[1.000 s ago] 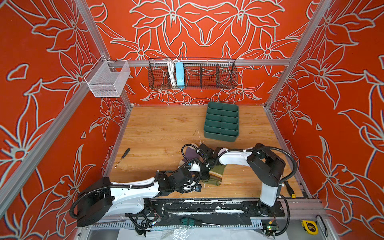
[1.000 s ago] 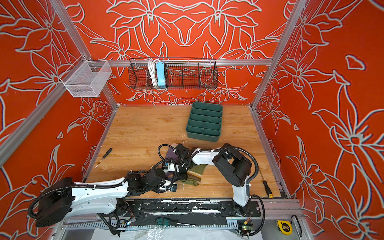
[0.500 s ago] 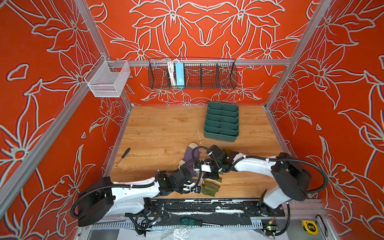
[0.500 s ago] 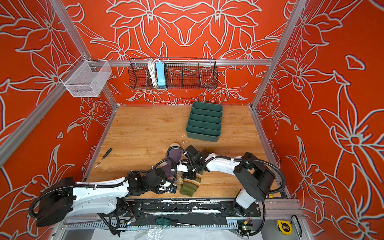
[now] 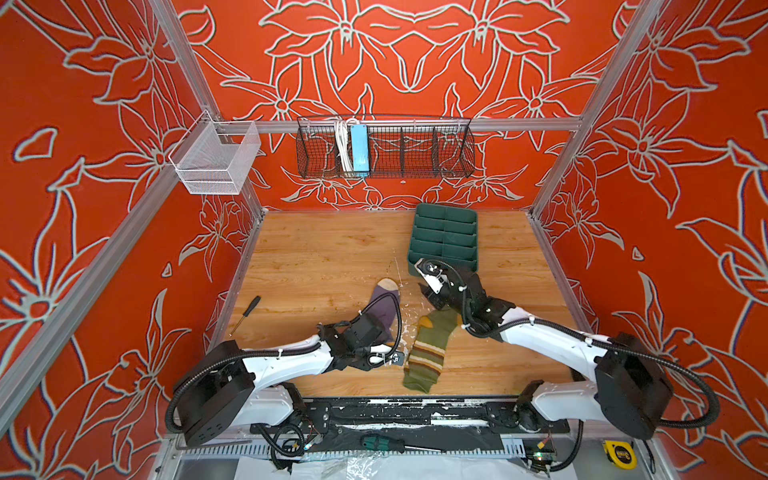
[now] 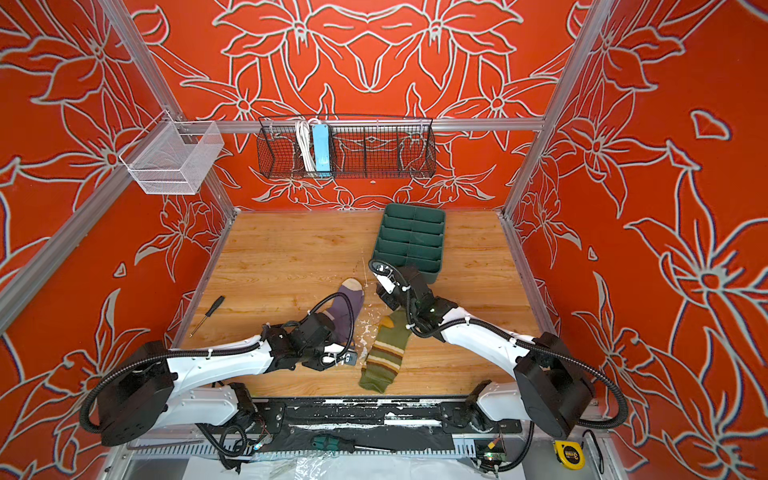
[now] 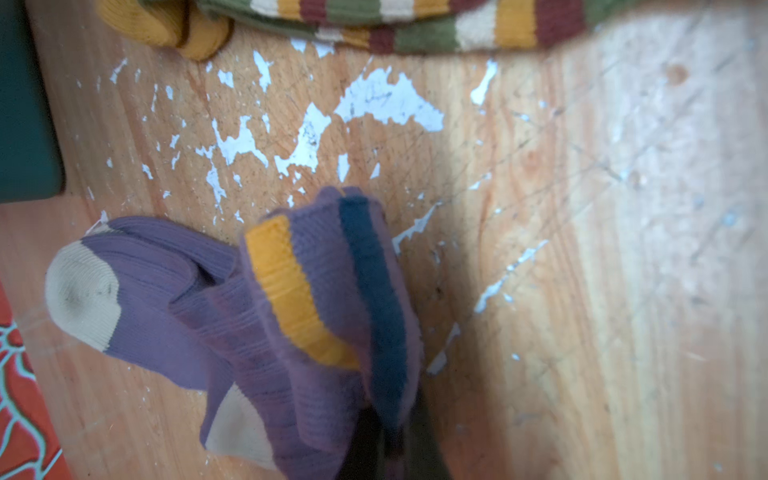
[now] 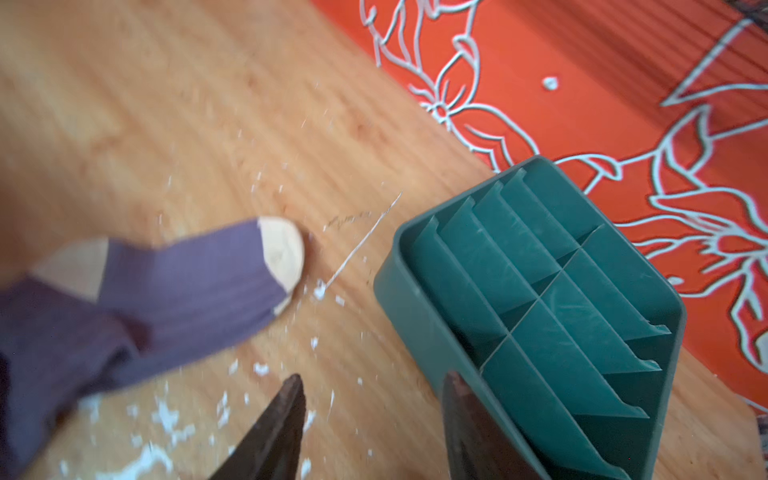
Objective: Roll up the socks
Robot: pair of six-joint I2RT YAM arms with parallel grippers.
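Red floral-walled enclosure (image 5: 415, 62) with a wooden bench (image 5: 324, 257). Lower centre in both top views: olive green sock (image 5: 428, 353) lying flat, unrolled, near the bench's lower edge. Just left of it, left pincer (image 5: 392, 358) clamped on the bunched cuff of the purple sock (image 5: 384, 305), whose cream toe points up-frame. Above, right pincer (image 5: 424, 282), jaws apart and empty, by the lower-left corner of the green divided tray (image 5: 444, 235).

White arms (image 5: 286, 365), black joints (image 5: 631, 390), ribbed cables (image 5: 270, 354)
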